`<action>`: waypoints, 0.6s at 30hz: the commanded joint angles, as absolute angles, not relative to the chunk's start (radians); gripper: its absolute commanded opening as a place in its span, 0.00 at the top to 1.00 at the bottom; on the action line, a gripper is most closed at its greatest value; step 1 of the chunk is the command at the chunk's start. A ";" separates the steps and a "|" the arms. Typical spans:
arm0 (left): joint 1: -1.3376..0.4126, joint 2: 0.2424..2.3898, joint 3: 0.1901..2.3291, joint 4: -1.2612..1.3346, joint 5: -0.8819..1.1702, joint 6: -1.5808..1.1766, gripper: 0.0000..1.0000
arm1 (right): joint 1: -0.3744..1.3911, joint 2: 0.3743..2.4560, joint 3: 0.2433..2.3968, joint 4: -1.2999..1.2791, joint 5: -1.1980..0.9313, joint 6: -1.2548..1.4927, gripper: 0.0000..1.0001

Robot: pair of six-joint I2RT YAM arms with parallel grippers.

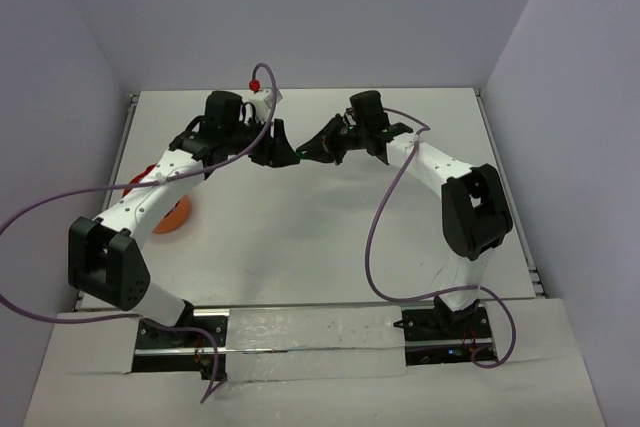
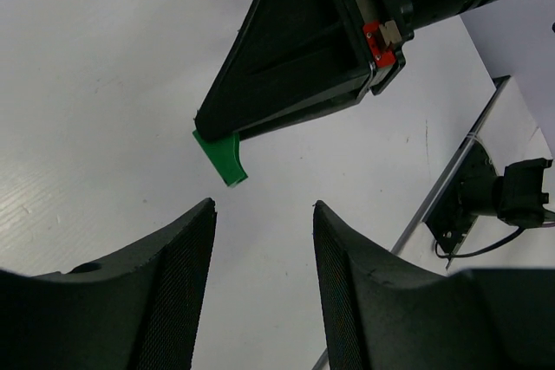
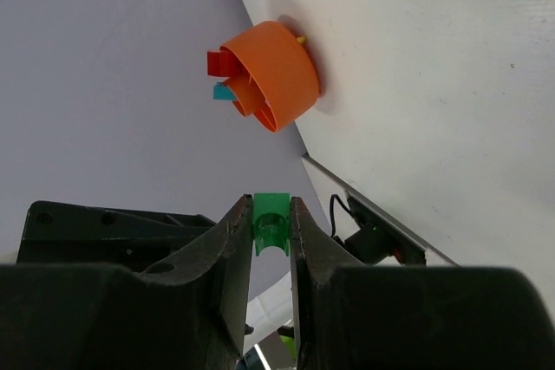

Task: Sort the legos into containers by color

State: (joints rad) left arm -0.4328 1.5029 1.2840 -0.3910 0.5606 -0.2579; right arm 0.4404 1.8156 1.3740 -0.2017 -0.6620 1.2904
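- The one container is a small round orange bowl. It sits on the white surface at the left side, close to the wall, and in the top view the left arm covers part of it.
- The right wrist view looks in through the bowl's open mouth, where curved orange dividers show inside.
- A red brick stands up past the rim on one side of a divider, and a teal brick shows on the other side of it.
- A small yellow piece pokes out at the bowl's far edge. I cannot tell whether it lies inside the bowl or just beside it.
- The green brick is well apart from the bowl, held above the middle of the surface where the two arms meet.
- It is bright green, glossy plastic with a hollow, rounded underside, and only a short end of it sticks out past the fingertips.
- The right tool is clamped on the green brick, one finger pressed against each side.
- The left tool has its fingers apart with nothing between them. It points at the green brick from just beside it, without touching.
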 commanded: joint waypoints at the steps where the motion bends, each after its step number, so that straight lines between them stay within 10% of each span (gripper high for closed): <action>1: -0.453 1.535 1.376 -0.388 0.521 -0.245 0.45 | 0.446 1.805 1.361 -0.139 -0.695 1.334 1.00; 18: -0.486 1.589 1.386 -0.431 0.463 -0.239 0.58 | 0.449 1.792 1.335 -0.074 -0.727 1.362 1.00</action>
